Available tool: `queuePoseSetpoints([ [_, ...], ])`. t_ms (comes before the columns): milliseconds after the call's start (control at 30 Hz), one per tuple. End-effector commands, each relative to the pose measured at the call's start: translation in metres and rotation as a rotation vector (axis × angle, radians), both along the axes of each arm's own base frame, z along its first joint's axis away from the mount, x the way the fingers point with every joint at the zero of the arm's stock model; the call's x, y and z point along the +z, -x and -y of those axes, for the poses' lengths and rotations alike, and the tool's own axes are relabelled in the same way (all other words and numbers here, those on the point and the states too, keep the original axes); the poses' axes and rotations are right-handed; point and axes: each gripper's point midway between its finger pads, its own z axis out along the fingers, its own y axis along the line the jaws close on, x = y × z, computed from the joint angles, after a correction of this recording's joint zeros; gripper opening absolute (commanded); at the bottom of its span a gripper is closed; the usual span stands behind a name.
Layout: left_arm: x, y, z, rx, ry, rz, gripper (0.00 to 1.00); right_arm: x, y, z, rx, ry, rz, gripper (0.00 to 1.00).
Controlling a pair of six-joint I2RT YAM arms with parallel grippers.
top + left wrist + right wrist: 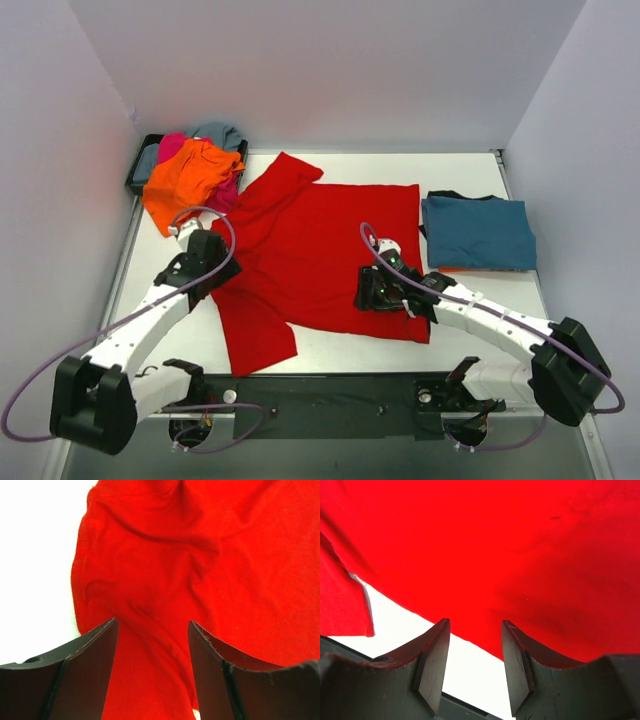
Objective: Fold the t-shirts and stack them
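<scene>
The bright red t-shirt [320, 245] lies spread flat in the middle of the table, one sleeve toward the back left and one toward the front left. My left gripper [214, 272] is open low over its left side, with wrinkled red cloth [165, 570] between the fingers [92, 650]. My right gripper [368, 297] is open over the shirt's near hem [485, 645], with the hem edge and white table between the fingers [517, 655]. A folded teal blue t-shirt [478, 232] lies at the right, with a black one [455, 195] peeking out from under it.
A black bin [137, 175] at the back left holds a heap of orange [185, 180], magenta pink [172, 147] and grey-blue [220, 132] t-shirts. White walls close in the back and sides. A dark rail [330, 395] runs along the near edge.
</scene>
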Motion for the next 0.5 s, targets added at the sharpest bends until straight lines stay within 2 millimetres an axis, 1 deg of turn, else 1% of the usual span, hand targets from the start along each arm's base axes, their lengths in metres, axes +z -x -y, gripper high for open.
queuePoseSetpoints([
  [0,0.025,0.027,-0.003,0.001,0.021,-0.024,0.68,0.009,0.002,0.009,-0.025,-0.016,0.028,0.41],
  [33,0.03,0.033,-0.001,-0.007,0.044,-0.018,0.67,0.008,0.002,0.012,-0.032,-0.015,0.028,0.41],
  [67,0.026,0.044,-0.001,0.003,0.055,-0.058,0.65,0.009,0.002,0.012,-0.037,-0.021,0.033,0.41],
  [100,0.026,0.051,0.002,-0.004,0.075,-0.07,0.65,0.009,0.003,0.013,-0.038,-0.022,0.031,0.41],
  [133,0.019,0.064,0.002,0.012,0.09,-0.116,0.62,0.009,0.003,0.015,-0.045,-0.024,0.032,0.41],
  [167,0.021,0.071,0.007,-0.001,0.112,-0.12,0.61,0.009,0.003,0.016,-0.048,-0.025,0.034,0.41],
  [200,0.011,0.085,0.01,0.008,0.123,-0.168,0.59,0.008,0.004,0.016,-0.054,-0.028,0.033,0.41],
  [233,0.011,0.091,0.014,-0.001,0.143,-0.17,0.59,0.006,0.004,0.017,-0.056,-0.026,0.031,0.41],
  [267,0.005,0.101,0.02,-0.015,0.153,-0.195,0.57,0.007,0.004,0.017,-0.061,-0.032,0.035,0.41],
  [333,0.003,0.116,0.034,-0.048,0.195,-0.226,0.56,0.007,0.005,0.019,-0.067,-0.036,0.035,0.41],
  [367,0.002,0.121,0.037,-0.051,0.204,-0.241,0.54,0.006,0.005,0.019,-0.069,-0.037,0.035,0.41],
  [400,0.0,0.133,0.043,-0.059,0.203,-0.275,0.54,0.006,0.005,0.02,-0.07,-0.039,0.034,0.41],
  [433,0.001,0.136,0.041,-0.051,0.176,-0.271,0.54,0.006,0.005,0.02,-0.07,-0.041,0.035,0.41],
  [467,-0.003,0.148,0.042,-0.044,0.155,-0.305,0.54,0.007,0.005,0.02,-0.069,-0.042,0.038,0.41],
])
